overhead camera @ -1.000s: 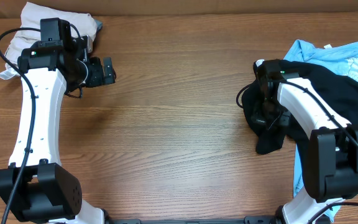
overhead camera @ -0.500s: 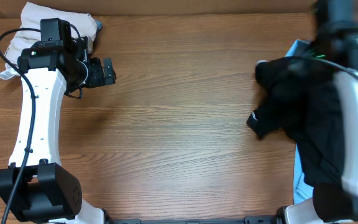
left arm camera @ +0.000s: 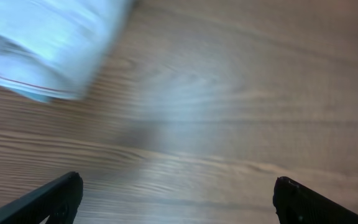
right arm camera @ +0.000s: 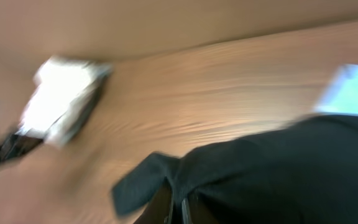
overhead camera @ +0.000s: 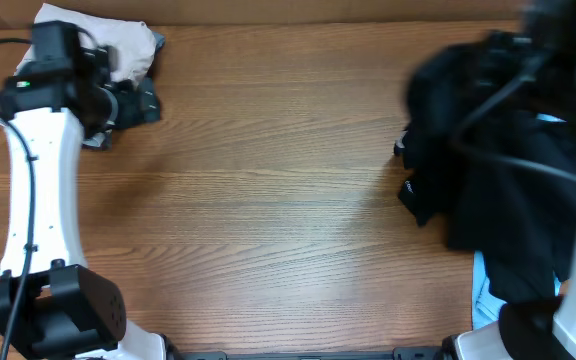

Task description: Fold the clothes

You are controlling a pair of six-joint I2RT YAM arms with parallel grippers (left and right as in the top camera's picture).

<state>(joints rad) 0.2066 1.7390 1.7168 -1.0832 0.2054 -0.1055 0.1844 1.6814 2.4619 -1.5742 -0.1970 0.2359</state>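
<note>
First, overhead: the white garment [overhead camera: 118, 40] lies at 10 o'clock on the table [overhead camera: 268, 200]. The left gripper [overhead camera: 133, 103] sits just beside it, at its 6 o'clock. The black garment [overhead camera: 488, 160], blurred, hangs at 3 o'clock above the light-blue garment [overhead camera: 483, 290].

Left wrist: the fingers [left arm camera: 58, 198] are spread wide with nothing between them. The white garment is at 10 o'clock.

Right wrist: the right gripper [right arm camera: 174, 208], at 6 o'clock, is pinched narrow on the black garment. This view is blurred.

blurred black garment [right arm camera: 278, 168], wooden table [right arm camera: 216, 81], white cloth [right arm camera: 64, 93]
</note>
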